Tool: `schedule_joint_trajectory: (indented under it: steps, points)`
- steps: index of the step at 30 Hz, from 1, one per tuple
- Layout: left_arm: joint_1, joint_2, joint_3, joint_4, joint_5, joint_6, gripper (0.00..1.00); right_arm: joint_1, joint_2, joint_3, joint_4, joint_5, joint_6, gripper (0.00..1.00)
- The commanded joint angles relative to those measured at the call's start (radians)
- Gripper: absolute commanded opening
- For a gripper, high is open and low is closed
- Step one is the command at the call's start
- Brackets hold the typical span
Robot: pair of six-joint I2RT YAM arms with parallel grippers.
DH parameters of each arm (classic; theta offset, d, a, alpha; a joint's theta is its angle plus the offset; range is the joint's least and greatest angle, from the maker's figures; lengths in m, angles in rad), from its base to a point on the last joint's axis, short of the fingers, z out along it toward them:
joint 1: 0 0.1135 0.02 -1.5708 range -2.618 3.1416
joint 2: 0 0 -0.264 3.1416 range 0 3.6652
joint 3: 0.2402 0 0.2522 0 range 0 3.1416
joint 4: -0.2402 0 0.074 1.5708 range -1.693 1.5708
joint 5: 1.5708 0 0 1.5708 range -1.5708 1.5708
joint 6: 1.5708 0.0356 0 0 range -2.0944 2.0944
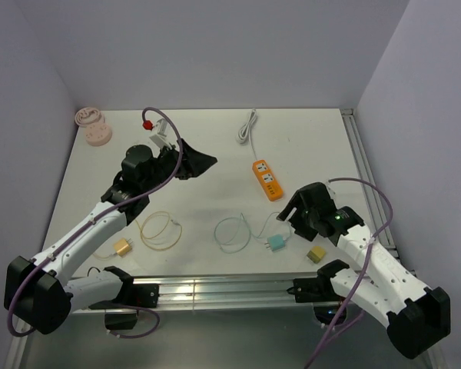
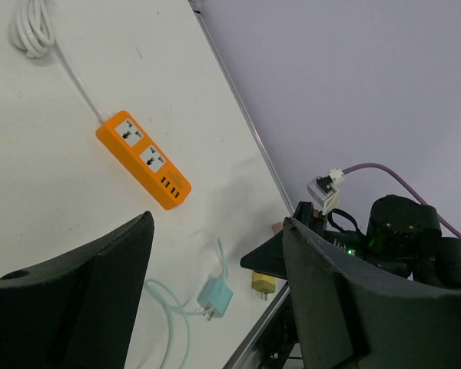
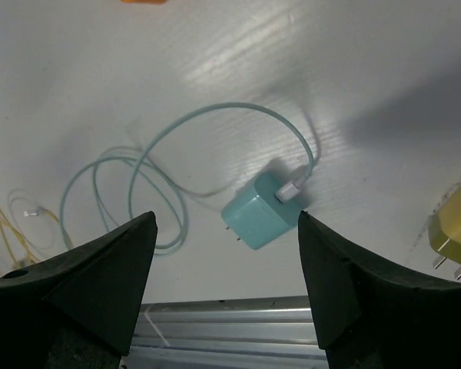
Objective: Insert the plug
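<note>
Right wrist: right gripper open above teal plug; left gripper open.

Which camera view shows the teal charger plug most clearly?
The right wrist view: the teal charger plug lies close and central, with its prongs and cable clear. The top external view shows the teal charger plug only small. The left wrist view shows it small, near the bottom edge.

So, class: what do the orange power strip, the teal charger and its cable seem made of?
Orange power strip: probably hard moulded plastic, smooth, uniform colour, crisp edges. Teal charger: likely matt plastic body, evenly coloured; prongs possibly metal. Its cable: flexible rubbery or plastic sheath, judging by loose curls.
</note>
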Motion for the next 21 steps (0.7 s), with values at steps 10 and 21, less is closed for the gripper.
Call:
schedule_joint_trajectory:
  steps: [10,21]
  points:
    - [-0.005,-0.07,0.003,-0.032,-0.08,0.033,0.79,0.017,0.032,-0.074,-0.103,-0.06,0.266,0.79]
    - [-0.006,-0.087,-0.009,-0.04,-0.086,0.047,0.8,0.068,0.152,-0.069,-0.034,-0.056,0.372,0.76]
